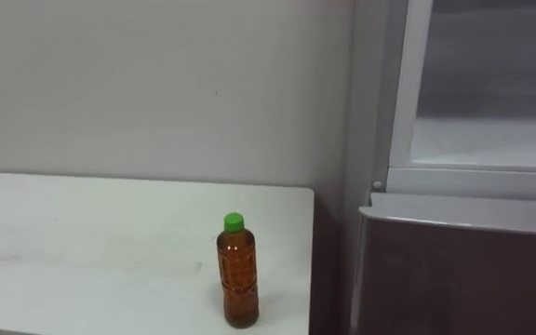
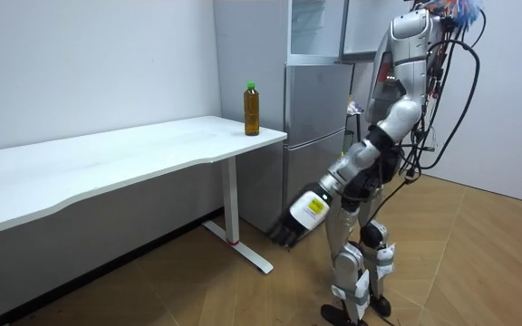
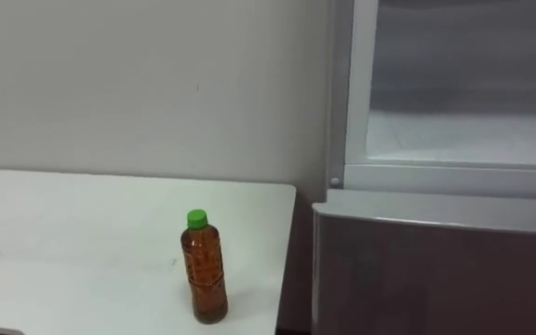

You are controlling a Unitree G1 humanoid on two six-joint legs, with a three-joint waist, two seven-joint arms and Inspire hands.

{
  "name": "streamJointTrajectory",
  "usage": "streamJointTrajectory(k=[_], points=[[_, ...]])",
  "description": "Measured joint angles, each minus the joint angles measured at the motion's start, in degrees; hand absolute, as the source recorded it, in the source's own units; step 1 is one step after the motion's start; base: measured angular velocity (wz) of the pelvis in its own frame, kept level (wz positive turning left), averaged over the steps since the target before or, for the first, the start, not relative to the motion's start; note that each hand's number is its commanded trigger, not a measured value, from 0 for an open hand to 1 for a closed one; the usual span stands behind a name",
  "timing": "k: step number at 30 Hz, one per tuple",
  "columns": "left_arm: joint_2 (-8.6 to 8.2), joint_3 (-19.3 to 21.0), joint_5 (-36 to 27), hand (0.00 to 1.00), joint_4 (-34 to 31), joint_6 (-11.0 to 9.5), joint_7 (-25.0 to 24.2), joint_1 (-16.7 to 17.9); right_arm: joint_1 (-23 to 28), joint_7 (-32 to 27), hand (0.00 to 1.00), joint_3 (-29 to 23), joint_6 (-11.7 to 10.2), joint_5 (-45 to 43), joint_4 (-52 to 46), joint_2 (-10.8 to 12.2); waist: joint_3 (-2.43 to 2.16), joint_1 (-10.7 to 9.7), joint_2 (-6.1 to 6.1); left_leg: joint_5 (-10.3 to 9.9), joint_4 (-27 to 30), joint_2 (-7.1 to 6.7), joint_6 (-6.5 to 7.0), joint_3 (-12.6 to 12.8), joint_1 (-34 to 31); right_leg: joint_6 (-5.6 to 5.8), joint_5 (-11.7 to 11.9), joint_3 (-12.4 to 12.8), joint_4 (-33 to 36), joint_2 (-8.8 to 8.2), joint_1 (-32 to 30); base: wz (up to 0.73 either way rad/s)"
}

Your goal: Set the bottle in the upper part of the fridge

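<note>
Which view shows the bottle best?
Left eye view: the bottle stands close and whole, green cap and amber contents clear, on the white table. Right eye view shows the same. Room view shows it small, near the table's end beside the fridge.

The bottle (image 1: 238, 279) is amber-brown under a bright green cap (image 1: 234, 221); the table (image 1: 82, 242) is plain white, the fridge (image 1: 454, 270) silver-grey, the wall (image 1: 156, 84) pale grey, the floor (image 2: 478, 263) light brown wood in a herringbone pattern.

Nothing legible from here: the bottle (image 1: 237, 279), standing on the table (image 1: 82, 242) just beside the fridge (image 1: 463, 265), shows no print I can read.
</note>
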Motion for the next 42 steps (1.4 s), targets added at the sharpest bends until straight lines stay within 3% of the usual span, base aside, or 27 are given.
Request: streamJointTrajectory(k=[3,6,10,14,17,21,30,42], points=[[-0.02,-1.2,2.7,0.00,5.1,0.0,-0.6,0.2,0.0,1.0,0.00,0.8,0.0,-0.1,0.0,0.0,0.18,0.1,0.02,-0.1,-0.1,0.01,0.06,0.3,0.0,0.04,0.0,0.5,0.6,-0.04,-0.4,-0.06],[0.18,-1.1,4.8,0.00,11.4,0.0,-1.1,0.1,-0.4,1.5,0.00,0.6,0.0,0.0,0.5,-0.2,0.12,-0.4,0.51,-0.1,-0.4,0.03,0.10,0.7,0.4,0.06,0.0,1.2,0.3,-0.06,-0.3,-0.10],[0.90,-1.1,9.0,0.00,15.7,0.5,-1.2,0.2,-0.5,1.6,0.00,0.6,0.1,-0.1,2.3,-0.2,0.10,-0.4,0.31,-0.1,-0.8,-0.02,0.11,0.8,0.5,0.07,0.0,1.2,-0.2,-0.04,-0.3,-0.01],[1.35,-1.3,17.2,0.00,19.6,2.6,-1.1,0.1,-1.0,1.5,0.00,0.9,0.1,0.5,4.8,-0.1,0.01,-0.3,-0.40,-0.1,-0.9,-0.12,0.12,1.0,0.9,0.10,0.0,1.8,-0.1,-0.05,-0.1,-0.03],[1.28,-3.6,24.6,0.00,20.0,4.9,-1.1,-0.2,-1.2,1.0,0.00,1.9,0.1,1.2,5.1,0.0,0.06,-0.4,-0.90,-0.1,-0.9,-0.12,0.13,1.4,0.8,0.16,0.1,1.8,-0.2,-0.09,-0.1,0.00],[1.19,-6.3,32.7,0.00,20.0,6.4,-1.2,-1.5,-2.0,0.4,0.00,3.0,0.1,0.8,5.5,0.1,0.10,-0.7,-0.90,-0.1,-0.8,-0.12,0.20,1.4,0.8,0.20,0.1,1.7,-0.2,-0.10,0.1,0.01],[1.27,-8.6,36.1,0.00,20.0,8.8,-5.7,-3.5,-3.6,0.3,0.00,5.3,0.1,0.5,6.5,0.0,0.16,-2.0,-0.71,-0.2,-0.9,-0.04,0.24,1.4,0.7,0.20,0.1,2.3,-0.2,-0.02,-0.2,-0.02],[1.06,-9.4,34.7,0.00,20.2,8.8,-7.2,-2.1,-3.6,-0.9,0.00,5.3,0.1,2.1,6.6,0.1,0.21,-1.7,-0.46,-0.2,-1.0,-0.20,0.29,1.3,0.4,0.35,0.0,2.6,-0.4,-0.05,-0.5,0.00]])
